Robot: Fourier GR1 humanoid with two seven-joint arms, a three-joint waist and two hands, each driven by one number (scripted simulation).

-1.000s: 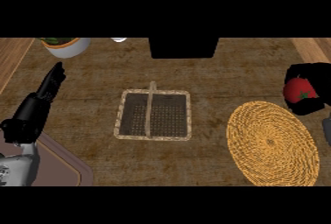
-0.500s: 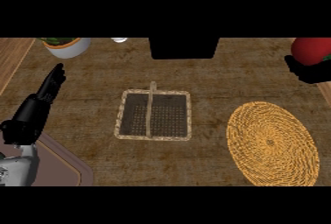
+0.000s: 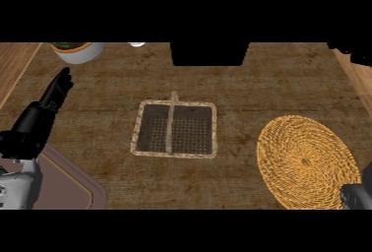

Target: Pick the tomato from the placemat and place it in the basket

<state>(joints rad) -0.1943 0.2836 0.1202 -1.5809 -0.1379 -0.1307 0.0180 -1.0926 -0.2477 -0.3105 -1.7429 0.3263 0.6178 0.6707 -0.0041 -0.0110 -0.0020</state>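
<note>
- Woven placemat (image 3: 309, 162) lies near my counter's (image 3: 109, 98) right edge, toward the front; its surface is bare, no tomato on it.
- Basket (image 3: 174, 129) sits mid-counter, handle bar running front to back across it; both halves of the mesh floor show nothing inside.
- Tomato: I can't see it anywhere on the counter. Not on the mat, not in the basket.
- My right hand (image 3: 350, 50) is only a dark sliver at the far right corner, cut by the view's edge. I can't tell what the fingers are doing or whether they hold the tomato.
- My left hand (image 3: 56, 90) is near the left edge, fingers straight and together, pointing away from me, holding nothing. Resting, not part of this.
- Also in view: a white pot (image 3: 76, 50) with green in it at the far left corner, and a black box (image 3: 209, 53) at the far edge, middle.
- Status, my read: pickup looks done since the mat is bare. Placement is not done.
- Left: bring the right hand over the basket, lower, release into it.
</note>
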